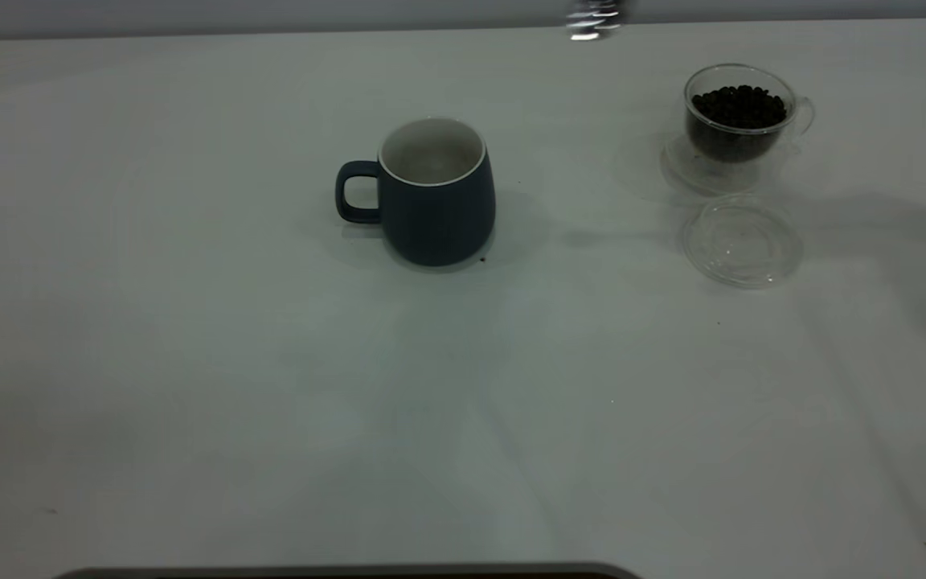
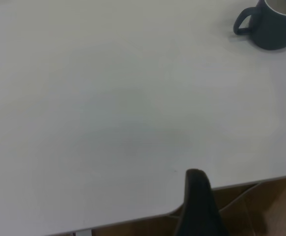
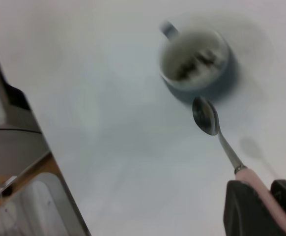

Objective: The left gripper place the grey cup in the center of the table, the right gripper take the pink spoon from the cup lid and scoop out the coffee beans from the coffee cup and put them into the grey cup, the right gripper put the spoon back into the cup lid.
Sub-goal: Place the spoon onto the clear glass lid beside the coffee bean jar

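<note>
The right gripper (image 3: pixel 261 201), clamping the slim pink-handled metal spoon (image 3: pixel 221 142) above the dark navy-grey mug (image 3: pixel 196 66), might miss the clear round lid (image 1: pixel 741 241) on return.

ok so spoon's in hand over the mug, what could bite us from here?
1. The right end effector grips the pink spoon partway along the handle; it may pivot on contact.
2. The cup lid is clear, shallow and close to the coffee cup; the return could miss or bump the cup.
3. A dark speck lies by the grey cup, possibly a spilled bean.
The left end effector sits parked at the table's edge.
</note>
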Tool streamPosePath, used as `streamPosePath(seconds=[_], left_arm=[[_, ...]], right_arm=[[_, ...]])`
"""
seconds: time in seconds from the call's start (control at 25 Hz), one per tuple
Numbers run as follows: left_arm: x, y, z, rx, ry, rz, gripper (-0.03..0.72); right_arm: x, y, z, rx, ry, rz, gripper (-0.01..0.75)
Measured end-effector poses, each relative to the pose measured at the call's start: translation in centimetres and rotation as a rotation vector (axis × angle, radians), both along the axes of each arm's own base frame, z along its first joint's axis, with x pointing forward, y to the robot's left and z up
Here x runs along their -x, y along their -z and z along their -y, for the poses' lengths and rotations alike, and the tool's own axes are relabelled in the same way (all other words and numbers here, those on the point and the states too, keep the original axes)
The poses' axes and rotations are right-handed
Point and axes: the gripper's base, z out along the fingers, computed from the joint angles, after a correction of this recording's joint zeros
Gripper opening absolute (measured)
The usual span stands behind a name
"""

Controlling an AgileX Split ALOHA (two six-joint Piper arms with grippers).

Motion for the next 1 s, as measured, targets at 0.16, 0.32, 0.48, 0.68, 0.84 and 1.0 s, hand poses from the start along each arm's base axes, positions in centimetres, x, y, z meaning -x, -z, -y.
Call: streamPosePath(seconds=[0.16,0.32,0.48,0.68,0.84,1.0], left_arm=[[0.0,0.0,0.0,-0.001,0.001,0.000,0.567],[0.0,0.0,0.0,-0.001,0.001,0.000,0.567],[0.0,0.0,0.0,-0.001,0.001,0.000,0.567],[0.0,0.0,0.0,-0.001,0.001,0.000,0.567],[0.0,0.0,0.0,-0.001,0.001,0.000,0.567],[0.0,0.0,0.0,-0.001,0.001,0.000,0.567]], right_arm=[[2.3,1.7,6.7,0.000,0.224,-0.064,0.100],[4.5,6.9,11.3,-0.067,0.411,-0.193,0.100],[4.7,10.8,11.9,-0.149,0.471,-0.266,0.100],[4.1,14.4,11.7,-0.228,0.518,-0.315,0.100],[4.0,16.9,11.7,-0.242,0.558,-0.360,0.100],[4.2,18.5,11.7,-0.235,0.571,-0.394,0.100]])
